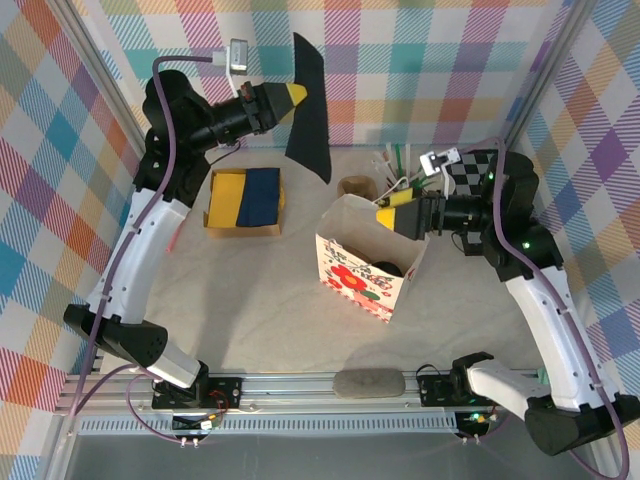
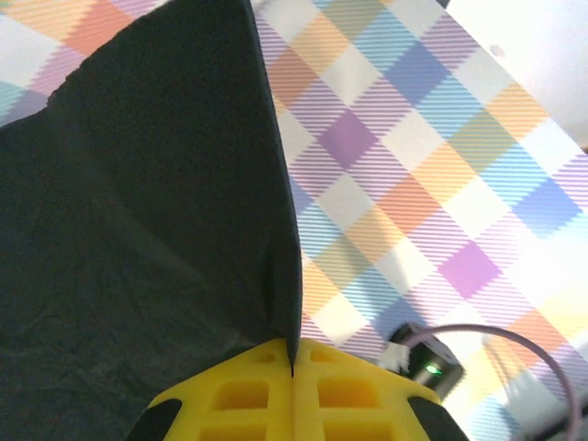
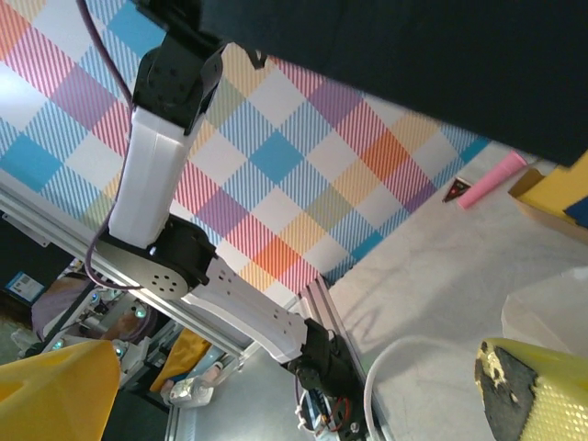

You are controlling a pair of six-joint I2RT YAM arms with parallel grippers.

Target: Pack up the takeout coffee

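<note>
Overhead, R pincer [image 1: 388, 215] spread over bag [image 1: 358, 285] — on wrist cam, L pincer [image 2: 294, 358] pinching black cloth [image 2: 138, 230].

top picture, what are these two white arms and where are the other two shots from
These are two robot arms bolted at the table's near edge, each ending in a yellow two-finger gripper. The top picture looks down from above; the other two come from wrist cameras. On the table: a flowered paper bag with a black lid showing inside, and a cardboard box of yellow and blue sheets. The left gripper is shut on a dark sheet, held up. The right gripper is open, empty, by the bag's top.
</note>
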